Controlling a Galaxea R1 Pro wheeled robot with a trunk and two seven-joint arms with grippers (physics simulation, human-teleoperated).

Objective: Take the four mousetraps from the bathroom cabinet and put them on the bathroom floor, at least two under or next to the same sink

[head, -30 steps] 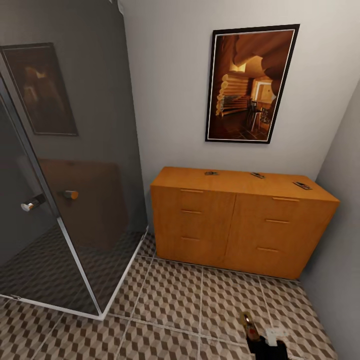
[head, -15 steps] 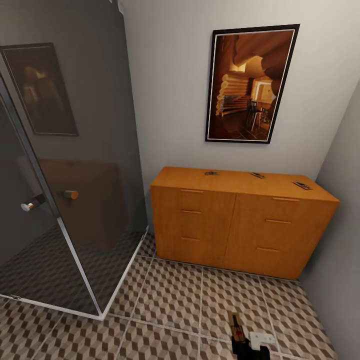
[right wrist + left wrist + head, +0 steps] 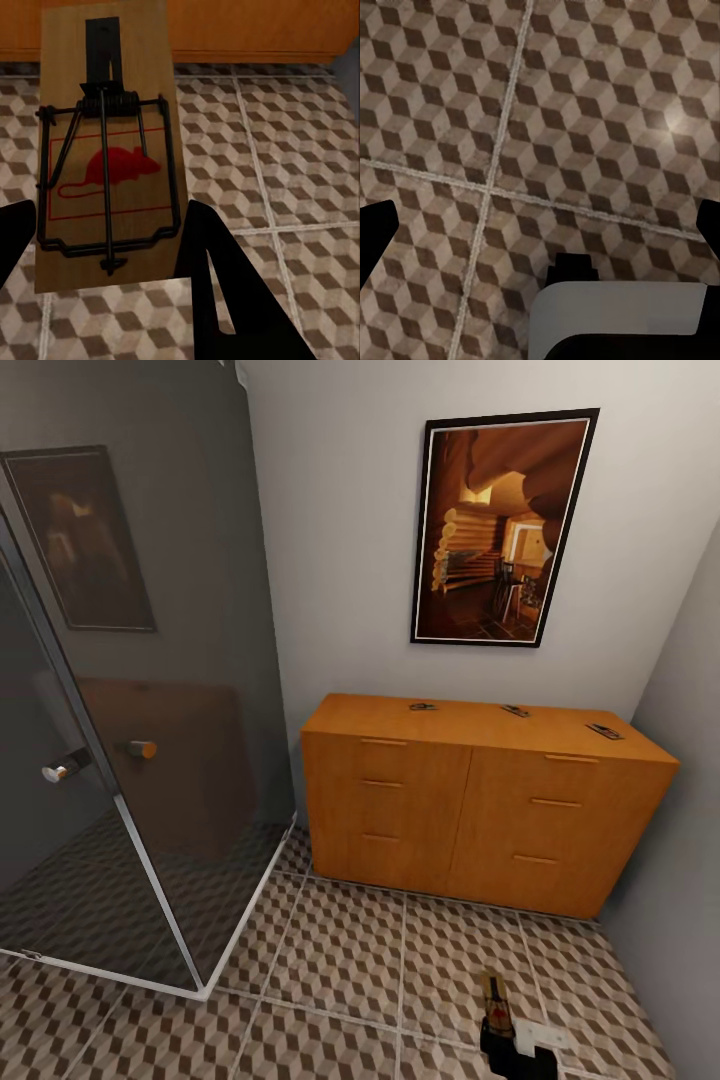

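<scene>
Four mousetraps are in view. Three lie flat on top of the cabinet (image 3: 480,800): one mousetrap (image 3: 423,707) left of the top's middle, a second mousetrap (image 3: 515,711) to its right, and a third mousetrap (image 3: 604,731) close to the cabinet's right end, well apart from one another. The held mousetrap (image 3: 109,150) sits in the right gripper (image 3: 505,1030), low over the bathroom floor (image 3: 340,970) in front of the cabinet's right half. Its fingers are closed against the board's two long edges at the near end. The board's long axis points away from the gripper toward the cabinet front; the spring side with the red mouse print faces up, and the black plate is at the cabinet end.

Left gripper (image 3: 540,225): fingers spread wide apart, nothing between them, patterned tiles beneath.

A dark glass shower enclosure (image 3: 130,760) stands left of the cabinet. A framed picture (image 3: 503,527) hangs on the wall above the cabinet. A grey side wall borders the cabinet's right end.
</scene>
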